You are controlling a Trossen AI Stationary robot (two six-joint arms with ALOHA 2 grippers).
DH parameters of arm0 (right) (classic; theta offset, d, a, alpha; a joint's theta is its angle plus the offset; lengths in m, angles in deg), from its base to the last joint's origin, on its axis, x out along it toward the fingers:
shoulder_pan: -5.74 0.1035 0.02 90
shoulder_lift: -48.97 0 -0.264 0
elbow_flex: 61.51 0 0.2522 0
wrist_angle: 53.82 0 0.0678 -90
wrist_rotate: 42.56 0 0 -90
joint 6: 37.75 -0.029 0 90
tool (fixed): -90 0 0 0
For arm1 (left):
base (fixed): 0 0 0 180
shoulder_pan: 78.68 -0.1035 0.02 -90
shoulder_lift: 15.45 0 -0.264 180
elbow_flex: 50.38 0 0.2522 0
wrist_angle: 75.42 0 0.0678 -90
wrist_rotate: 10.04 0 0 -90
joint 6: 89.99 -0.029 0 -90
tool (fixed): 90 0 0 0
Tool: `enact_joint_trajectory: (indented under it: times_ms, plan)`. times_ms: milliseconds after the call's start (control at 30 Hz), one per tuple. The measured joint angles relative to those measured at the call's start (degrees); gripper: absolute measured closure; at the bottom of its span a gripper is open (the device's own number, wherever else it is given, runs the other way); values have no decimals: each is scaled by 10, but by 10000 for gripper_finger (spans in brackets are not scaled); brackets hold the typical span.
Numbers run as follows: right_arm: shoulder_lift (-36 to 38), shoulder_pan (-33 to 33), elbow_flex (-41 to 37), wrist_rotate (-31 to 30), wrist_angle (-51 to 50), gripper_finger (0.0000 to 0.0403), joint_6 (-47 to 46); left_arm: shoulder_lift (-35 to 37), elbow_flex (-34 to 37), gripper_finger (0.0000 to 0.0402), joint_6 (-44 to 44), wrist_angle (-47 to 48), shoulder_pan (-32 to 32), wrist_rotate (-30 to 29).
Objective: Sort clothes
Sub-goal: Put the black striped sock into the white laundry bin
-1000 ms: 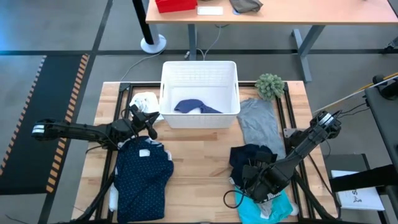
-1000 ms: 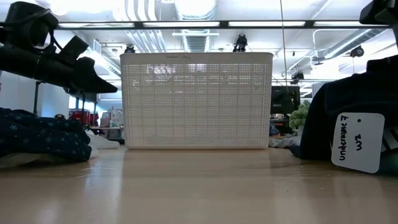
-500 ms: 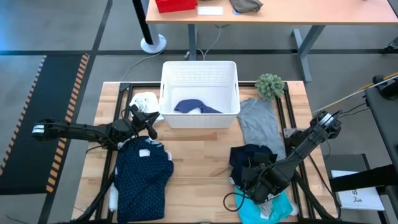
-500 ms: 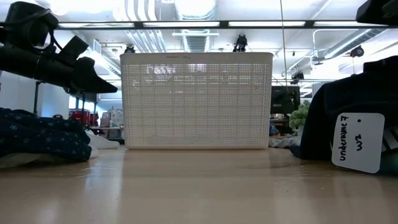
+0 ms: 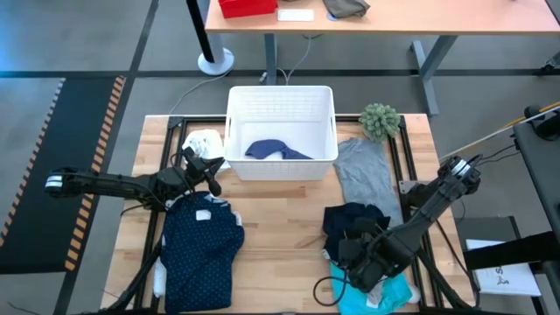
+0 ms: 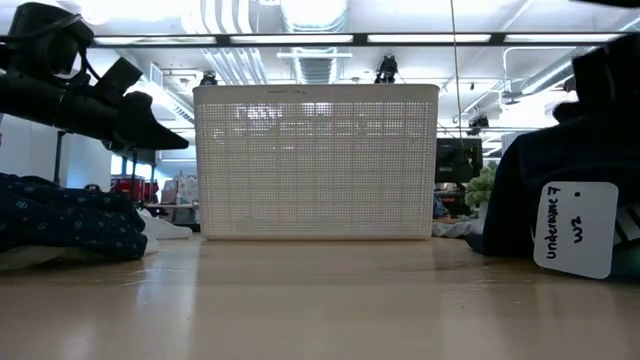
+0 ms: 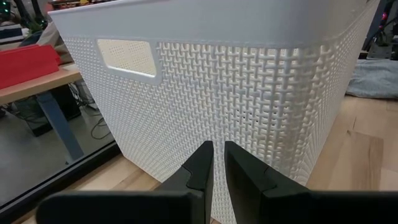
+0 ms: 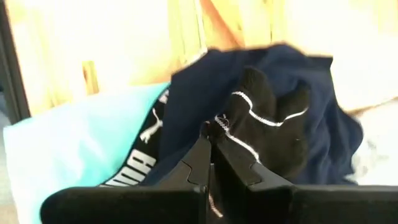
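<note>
My right gripper (image 8: pixel 210 142) is shut on a black white-striped piece (image 8: pixel 264 121) that lies on top of a dark navy piece (image 8: pixel 186 99), beside a turquoise piece (image 8: pixel 74 143). From above, this gripper (image 5: pixel 353 254) is over the dark pile (image 5: pixel 354 223) at the near right. A navy dotted shirt (image 5: pixel 201 249) lies near left, a grey tee (image 5: pixel 363 175) right of the white basket (image 5: pixel 282 109), and a small white cloth (image 5: pixel 203 140) left of it. My left gripper (image 7: pixel 217 163) is shut on nothing, just short of the basket's wall (image 7: pixel 249 81). My right gripper pinches a bunched edge of the black striped piece (image 8: pixel 219 126) between its two fingertips (image 8: pixel 200 152). It comes down at a slant from above. The piece still rests on the dark navy piece beneath it.
The basket holds a blue piece (image 5: pixel 276 150). A fuzzy green ball (image 5: pixel 379 120) sits at the far right corner. A white tag (image 6: pixel 575 228) hangs on the dark pile in the low view. Bare wood (image 5: pixel 280 219) lies between the two piles.
My right gripper has shifted a little toward the table's near edge over the dark pile. In the low view the dark mass at the right stands higher than before.
</note>
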Motion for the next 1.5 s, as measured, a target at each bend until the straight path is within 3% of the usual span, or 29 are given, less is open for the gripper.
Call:
enact_joint_trajectory:
  times_ms: [233, 500, 800, 1233, 1500]
  plan:
    - [0, 3, 40, -23, -13, 402, 32, 0, 0, 374, 0, 0, 0, 0]
    - [0, 3, 70, -108, -18, 403, 70, 0, 0, 374, 0, 0, 0, 0]
    - [1, 2, 99, -152, -32, 403, 108, 0, 0, 374, 0, 0, 0, 0]
    - [1, -2, 171, -319, -33, 403, 154, 0, 0, 374, 0, 0, 0, 0]
    - [1, -45, 204, -394, -46, 403, 175, 0, 0, 374, 0, 0, 0, 0]
